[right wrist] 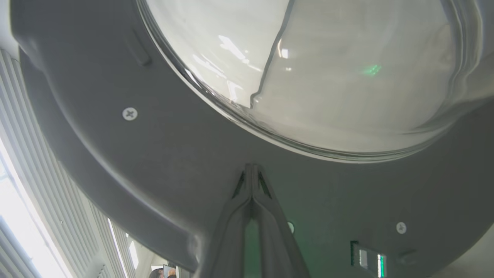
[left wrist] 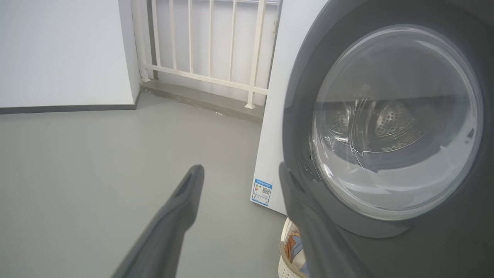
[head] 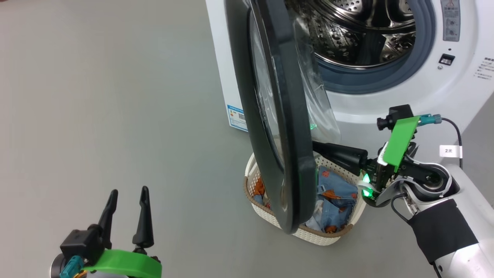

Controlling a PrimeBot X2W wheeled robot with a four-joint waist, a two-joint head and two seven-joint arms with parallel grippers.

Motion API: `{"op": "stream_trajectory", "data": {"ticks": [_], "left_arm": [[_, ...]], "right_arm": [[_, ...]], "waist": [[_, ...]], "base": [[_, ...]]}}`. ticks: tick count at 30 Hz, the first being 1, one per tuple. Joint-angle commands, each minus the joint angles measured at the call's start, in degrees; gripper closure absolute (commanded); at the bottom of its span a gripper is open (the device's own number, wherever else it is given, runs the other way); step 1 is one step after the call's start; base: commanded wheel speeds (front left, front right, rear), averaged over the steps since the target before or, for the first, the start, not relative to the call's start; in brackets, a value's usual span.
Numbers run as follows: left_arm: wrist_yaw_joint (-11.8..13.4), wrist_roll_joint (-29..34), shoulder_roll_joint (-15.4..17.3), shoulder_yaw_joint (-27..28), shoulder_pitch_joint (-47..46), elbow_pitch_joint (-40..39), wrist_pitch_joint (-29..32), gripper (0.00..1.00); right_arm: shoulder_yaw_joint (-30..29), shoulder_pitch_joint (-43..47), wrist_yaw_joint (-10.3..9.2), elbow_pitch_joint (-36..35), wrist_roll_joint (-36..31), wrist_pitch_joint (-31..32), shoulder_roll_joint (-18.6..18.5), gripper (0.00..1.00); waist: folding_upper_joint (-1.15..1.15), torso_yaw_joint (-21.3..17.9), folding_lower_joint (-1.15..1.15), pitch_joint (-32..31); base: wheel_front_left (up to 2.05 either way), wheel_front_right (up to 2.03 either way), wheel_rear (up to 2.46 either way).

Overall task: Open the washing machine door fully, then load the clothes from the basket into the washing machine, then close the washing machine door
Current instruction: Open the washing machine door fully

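Note:
The washing machine (head: 386,100) stands at the upper right with its steel drum (head: 355,34) exposed. Its door (head: 278,116) swings out toward me, seen almost edge-on. Under the door's lower edge sits the basket (head: 320,235), holding the blue printed clothes (head: 335,197). My right gripper (head: 315,146) is shut, empty, its tips against the door's inner face (right wrist: 154,162) just below the glass bowl (right wrist: 328,77); the right wrist view shows the shut right gripper (right wrist: 252,166). My left gripper (head: 129,190) is open over bare floor at the lower left. In its own view the left gripper (left wrist: 240,170) faces the door's outer side (left wrist: 386,239).
Grey floor (head: 115,96) spreads out to the left of the machine. A white railing (left wrist: 208,46) and a white wall (left wrist: 58,50) stand behind. A blue label (head: 236,116) marks the machine's side. A tagged cable (head: 450,150) runs from my right wrist.

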Motion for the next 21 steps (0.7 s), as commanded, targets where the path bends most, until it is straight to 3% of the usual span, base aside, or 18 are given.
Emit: {"op": "stream_trajectory", "data": {"ticks": [1,21], "left_arm": [[0.37,-0.45,1.06,1.53,-0.35,-1.43,0.07,0.00],[1.85,-1.14,2.16,1.84,0.89,-2.66,0.11,0.00]], "right_arm": [[1.08,0.13,0.33,-1.99,0.43,0.85,1.44,1.00],[1.84,-0.32,0.33,-1.64,-0.50,3.89,5.93,1.00]], "waist": [[0.00,0.71,0.00,-0.54],[0.00,0.69,0.00,-1.74]], "base": [[0.00,0.00,0.00],[0.00,0.00,0.00]]}}
